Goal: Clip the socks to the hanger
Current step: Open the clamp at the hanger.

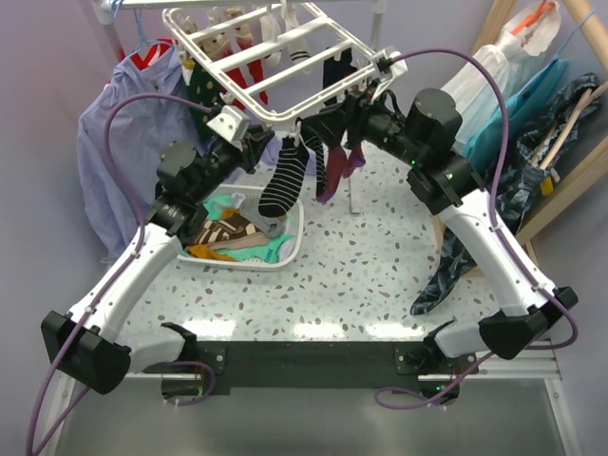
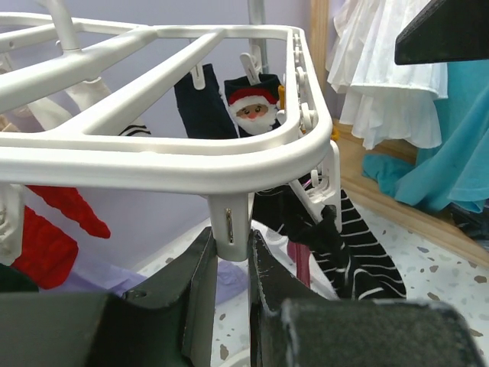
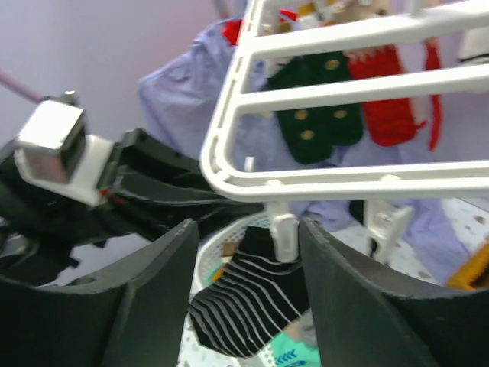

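Note:
The white hanger [image 1: 275, 57] hangs at the back with several socks clipped along its bars. My left gripper [image 1: 269, 142] is at its near corner. In the left wrist view this gripper [image 2: 231, 248] is shut on a white clip [image 2: 231, 222] that dangles from the frame [image 2: 191, 164]. A black-white striped sock [image 1: 285, 180] hangs from a neighbouring clip. My right gripper [image 3: 246, 229] is open, and that sock [image 3: 244, 306] and its clip [image 3: 283, 233] hang between the jaws. In the top view the right gripper [image 1: 331, 128] is just right of the sock.
A white slotted basket [image 1: 294, 237] with several loose socks stands on the speckled table below the hanger. A lavender shirt [image 1: 114, 142] hangs at the left. Clothes on a wooden rack [image 1: 532, 142] crowd the right side. A dark red sock [image 1: 334, 176] hangs beside the striped one.

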